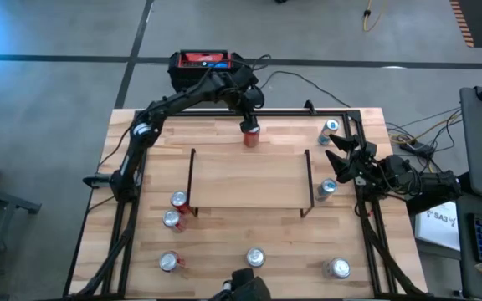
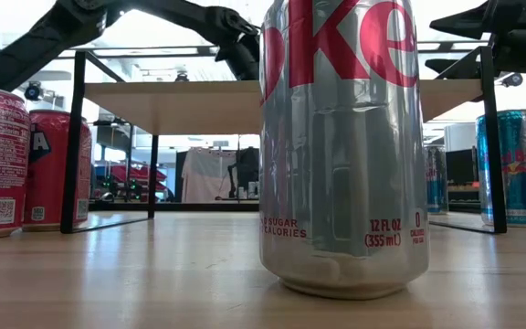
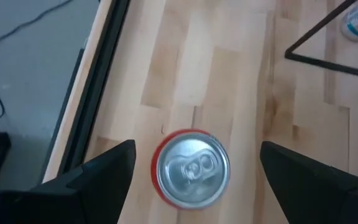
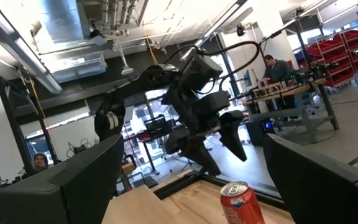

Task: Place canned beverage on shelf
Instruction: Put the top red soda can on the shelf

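1. Silver can (image 2: 343, 146) sits closest to the low camera, upright on the worktop (image 1: 224, 242), near the front edge.
2. Left claw (image 1: 250, 125) is at the back of the worktop, directly over a red can (image 1: 251, 137) that stands upright just behind the shelf (image 1: 249, 179).
3. Left wrist view: the red can's top is centred between the two fingers (image 3: 98, 177), gaps on both sides, no contact. Jaws spread wide, holding nothing.
4. Right claw (image 1: 339, 156) is at the right side of the worktop, just beside the shelf's right end, raised off the surface. Jaws wide, nothing held.
5. Shelf is in the middle of the worktop: light wood board on thin black legs. No can on top of it.
6. Blue-and-silver can (image 1: 327, 189) stands by the shelf's right front leg; another can (image 1: 330, 130) near the back right corner.
7. Two red cans (image 1: 175, 210) side by side near the shelf's left front leg.
8. Two more cans in the front row: one front left (image 1: 170, 262), one front right (image 1: 338, 268).
9. Black-and-red box (image 1: 207, 65) on the floor behind the worktop.
10. People (image 4: 277, 70) visible in the room in the right wrist view.
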You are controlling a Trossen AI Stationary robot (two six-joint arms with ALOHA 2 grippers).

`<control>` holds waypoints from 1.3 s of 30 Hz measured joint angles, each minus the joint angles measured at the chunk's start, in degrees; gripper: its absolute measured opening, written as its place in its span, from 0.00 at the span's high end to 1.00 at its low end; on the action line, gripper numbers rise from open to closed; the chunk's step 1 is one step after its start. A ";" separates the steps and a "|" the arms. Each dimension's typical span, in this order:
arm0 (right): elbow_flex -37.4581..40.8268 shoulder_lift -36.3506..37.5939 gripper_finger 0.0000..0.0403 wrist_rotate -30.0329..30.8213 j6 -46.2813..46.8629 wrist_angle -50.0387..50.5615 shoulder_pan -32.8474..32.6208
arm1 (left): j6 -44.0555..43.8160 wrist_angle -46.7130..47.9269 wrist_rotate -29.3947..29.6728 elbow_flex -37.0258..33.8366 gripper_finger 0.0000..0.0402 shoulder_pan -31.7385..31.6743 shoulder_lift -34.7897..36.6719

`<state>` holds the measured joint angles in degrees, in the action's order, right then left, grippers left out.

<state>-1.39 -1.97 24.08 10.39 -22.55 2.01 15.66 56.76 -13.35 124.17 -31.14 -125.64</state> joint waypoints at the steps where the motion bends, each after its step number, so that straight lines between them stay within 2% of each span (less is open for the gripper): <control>1: 0.00 -0.01 0.08 -0.02 0.02 0.00 0.01 | -0.04 -1.05 -0.32 -0.85 0.18 0.00 0.00; 21: 0.01 0.01 0.08 0.00 -0.02 0.00 0.00 | 4.66 -6.90 -0.84 -8.25 0.18 -0.04 0.11; 39: 0.00 0.00 0.08 0.00 -0.02 0.02 0.01 | 2.33 -7.73 -1.14 -11.44 0.18 -0.07 0.11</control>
<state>-1.39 -1.97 24.08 10.38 -22.53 2.02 17.99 49.03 -14.49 112.73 -31.20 -125.53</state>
